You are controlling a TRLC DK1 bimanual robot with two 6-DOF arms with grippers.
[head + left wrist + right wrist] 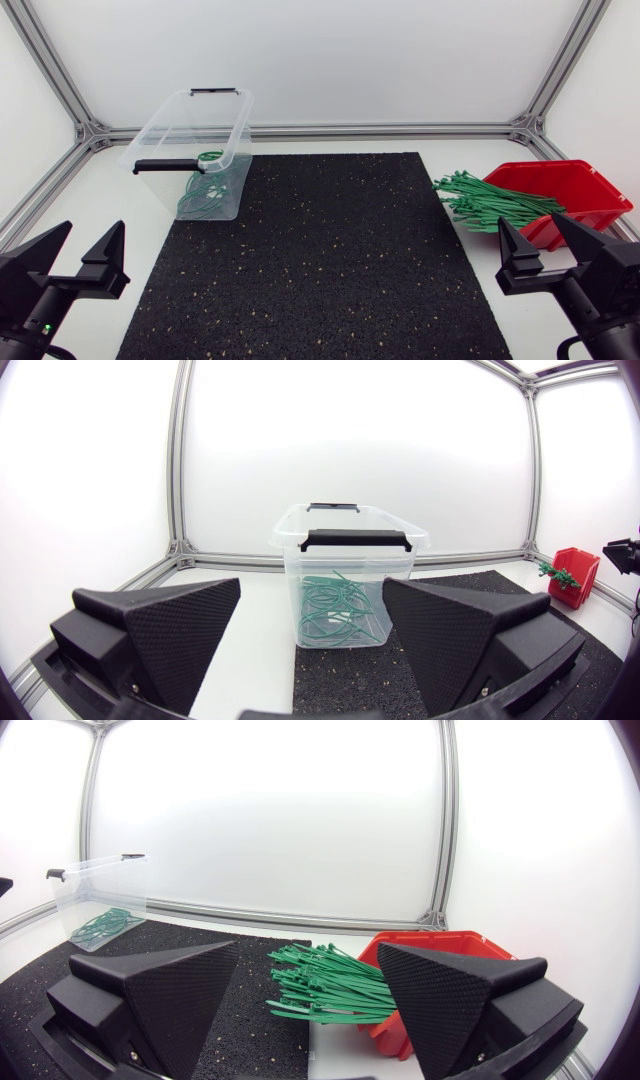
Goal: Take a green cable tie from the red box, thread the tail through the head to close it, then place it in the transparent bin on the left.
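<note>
- Left jaws are released, spread wide with nothing between them. The left arm [35,295] sits at the near left of the desk [100,200], beside the black mat [320,260].
- Right jaws are also released and bare. The right arm [600,290] sits at the near right, close to the red box [575,190].
- The box stands on the desk right of the mat, its open mouth facing the mat.
- A bundle of straight green ties [490,203] spills from that mouth, tips reaching the mat's edge.
- The clear bin [190,140], with black handles, stands on the mat's far left corner.
- Inside it lies a heap of green loops [205,190], probably closed ties, though their heads are too small to make out.
</note>
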